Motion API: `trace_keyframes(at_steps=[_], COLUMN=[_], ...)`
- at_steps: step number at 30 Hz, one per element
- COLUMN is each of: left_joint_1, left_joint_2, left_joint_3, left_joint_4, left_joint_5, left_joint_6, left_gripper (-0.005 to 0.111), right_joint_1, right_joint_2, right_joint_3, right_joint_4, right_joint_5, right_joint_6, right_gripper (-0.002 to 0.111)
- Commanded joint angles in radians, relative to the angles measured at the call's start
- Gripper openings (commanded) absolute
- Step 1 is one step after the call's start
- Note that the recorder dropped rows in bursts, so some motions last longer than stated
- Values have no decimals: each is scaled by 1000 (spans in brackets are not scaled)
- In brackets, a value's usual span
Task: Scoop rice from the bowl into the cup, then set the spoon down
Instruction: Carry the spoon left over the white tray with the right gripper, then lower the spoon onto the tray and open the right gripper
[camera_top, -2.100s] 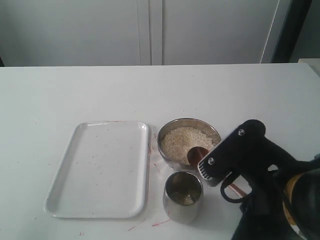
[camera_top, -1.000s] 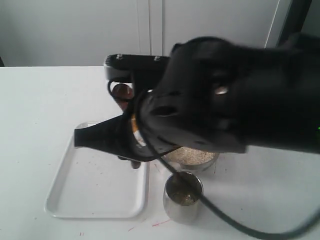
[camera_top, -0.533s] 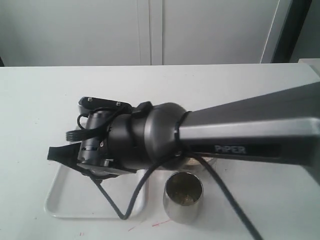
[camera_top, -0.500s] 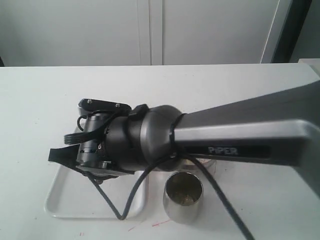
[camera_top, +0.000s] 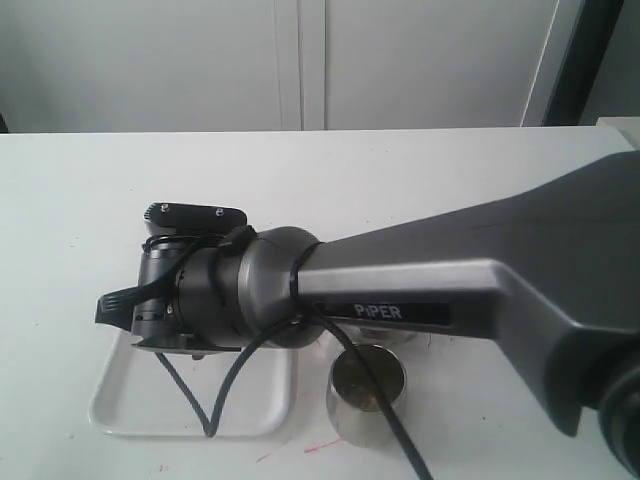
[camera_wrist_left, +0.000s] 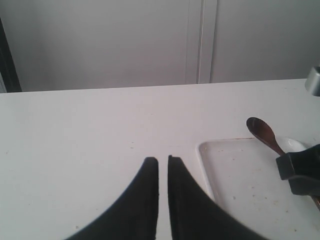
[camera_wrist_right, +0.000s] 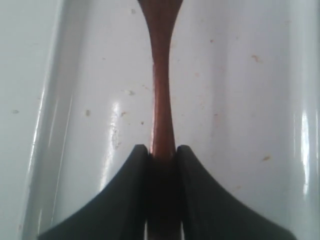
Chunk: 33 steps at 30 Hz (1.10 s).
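While my right gripper (camera_wrist_right: 161, 149) pinches the wooden spoon (camera_wrist_right: 161, 95) over the tray (camera_wrist_right: 240, 130), dropping early could bounce it off.

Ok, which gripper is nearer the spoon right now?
Right. The right gripper is clamped on the spoon by its handle, over the tray. The left gripper hangs over bare table beside the tray, apart from the spoon.
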Motion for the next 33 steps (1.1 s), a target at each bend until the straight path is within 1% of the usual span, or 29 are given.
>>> trace_keyframes(at_steps=[1, 11, 23, 33], left_joint_1=[-6, -6, -6, -6], left_joint_2=[-1, -1, -1, -1], left_joint_3=[-6, -6, -6, -6], left_joint_4=[-3, -3, -3, -3], left_joint_5=[-4, -4, -4, -4], left_joint_6=[-1, -1, -1, -1], left_gripper=[14, 14, 14, 14], right_joint_1=[2, 2, 2, 2], right_joint_2=[1, 47, 64, 70], right_joint_3=[-4, -4, -2, -2], right_joint_4=[-25, 2, 0, 2], right_joint_5=[20, 33, -20, -17], right_joint_6=[10, -22, -44, -37], right_gripper=[0, 0, 0, 0])
